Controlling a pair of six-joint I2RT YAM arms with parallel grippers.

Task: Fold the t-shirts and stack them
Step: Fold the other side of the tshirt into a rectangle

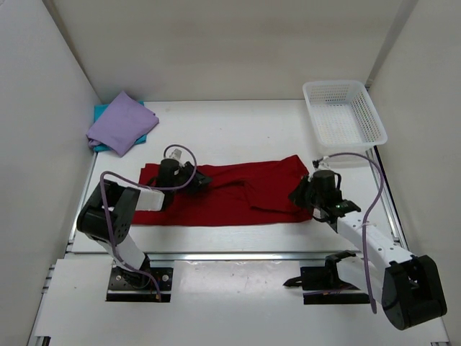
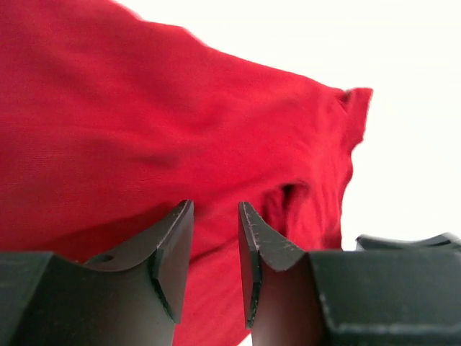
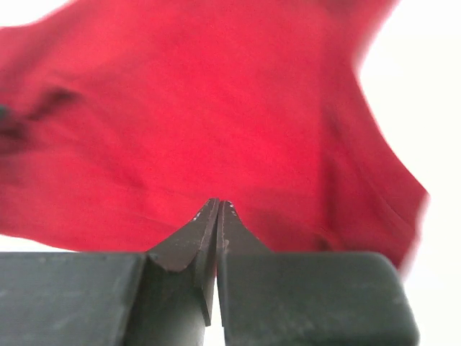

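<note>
The dark red t-shirt point(image 1: 245, 189) lies flat across the middle of the table as a long band. It fills the left wrist view point(image 2: 144, 108) and the right wrist view point(image 3: 216, 108). My left gripper point(image 1: 202, 182) hovers low over its left part with the jaws apart point(image 2: 216, 207) and nothing between them. My right gripper point(image 1: 297, 193) sits at the shirt's right end with the jaws pressed together point(image 3: 218, 203); no cloth shows between them. The folded lavender t-shirt point(image 1: 122, 122) rests on the teal t-shirt point(image 1: 101, 111) at the back left.
A white mesh basket point(image 1: 344, 85) stands at the back right corner. White walls close in the left, back and right sides. The near table edge has a metal rail point(image 1: 238, 255) by the arm bases.
</note>
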